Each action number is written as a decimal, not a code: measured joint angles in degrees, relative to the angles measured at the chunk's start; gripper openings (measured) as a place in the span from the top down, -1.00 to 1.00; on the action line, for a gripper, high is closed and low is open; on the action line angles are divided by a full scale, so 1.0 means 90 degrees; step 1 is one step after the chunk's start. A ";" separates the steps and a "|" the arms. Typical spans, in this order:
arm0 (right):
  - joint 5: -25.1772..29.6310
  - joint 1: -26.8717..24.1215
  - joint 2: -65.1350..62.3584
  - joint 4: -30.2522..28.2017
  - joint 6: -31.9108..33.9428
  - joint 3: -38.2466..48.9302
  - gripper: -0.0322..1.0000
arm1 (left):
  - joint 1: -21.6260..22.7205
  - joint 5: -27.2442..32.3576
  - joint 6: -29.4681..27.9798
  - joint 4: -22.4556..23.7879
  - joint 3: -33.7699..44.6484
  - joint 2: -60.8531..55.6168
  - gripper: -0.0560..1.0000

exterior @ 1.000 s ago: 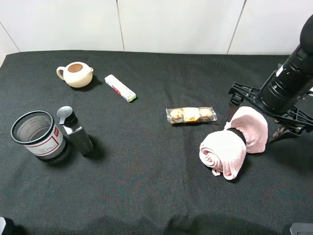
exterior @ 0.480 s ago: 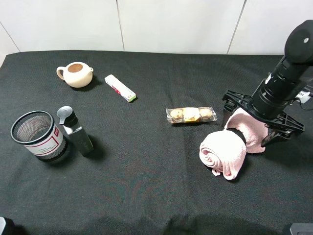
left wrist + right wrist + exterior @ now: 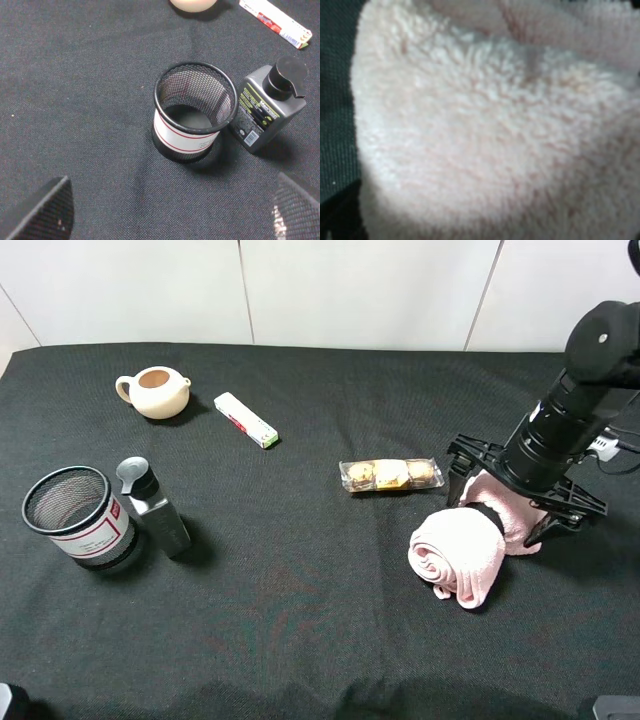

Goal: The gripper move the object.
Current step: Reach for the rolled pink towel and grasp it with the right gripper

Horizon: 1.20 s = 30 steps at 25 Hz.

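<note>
The object, a pale-pink rolled towel [image 3: 458, 552] cinched by a black band, lies on the black cloth at the right. My right gripper [image 3: 510, 502] is lowered over its far lobe, open, with one dark finger [image 3: 458, 478] on the cookie side and the other beyond the lobe towards the table's right edge. Fluffy pink towel [image 3: 490, 130] fills the right wrist view at very close range, and a dark finger shows at its lower left corner. My left gripper [image 3: 170, 217] hangs open above the cloth near the mesh cup, holding nothing.
A clear cookie packet [image 3: 391, 475] lies just left of the towel. Farther left are a white box [image 3: 246, 420], a cream teapot [image 3: 155, 391], a grey bottle [image 3: 156, 508] and a black mesh cup [image 3: 77, 517], also seen as mesh cup [image 3: 194, 117].
The right arm has moved left and down, bringing its spread fingers over the towel's far lobe. The towel and the other things have stayed put.
</note>
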 joint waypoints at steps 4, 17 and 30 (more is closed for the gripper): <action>-0.0018 0.0000 0.0044 0.0023 -0.0048 0.0000 -0.41 | 0.0000 0.0000 0.0000 0.0000 0.0000 0.0000 -0.68; -0.0224 0.0305 0.0136 -0.0130 0.0218 -0.0006 -0.41 | 0.0000 0.0000 0.0000 0.0000 0.0000 0.0000 -0.68; -0.0172 0.0355 0.0136 -0.0320 0.0379 -0.0006 -0.41 | 0.0000 0.0000 0.0000 0.0138 0.0000 0.0000 -0.68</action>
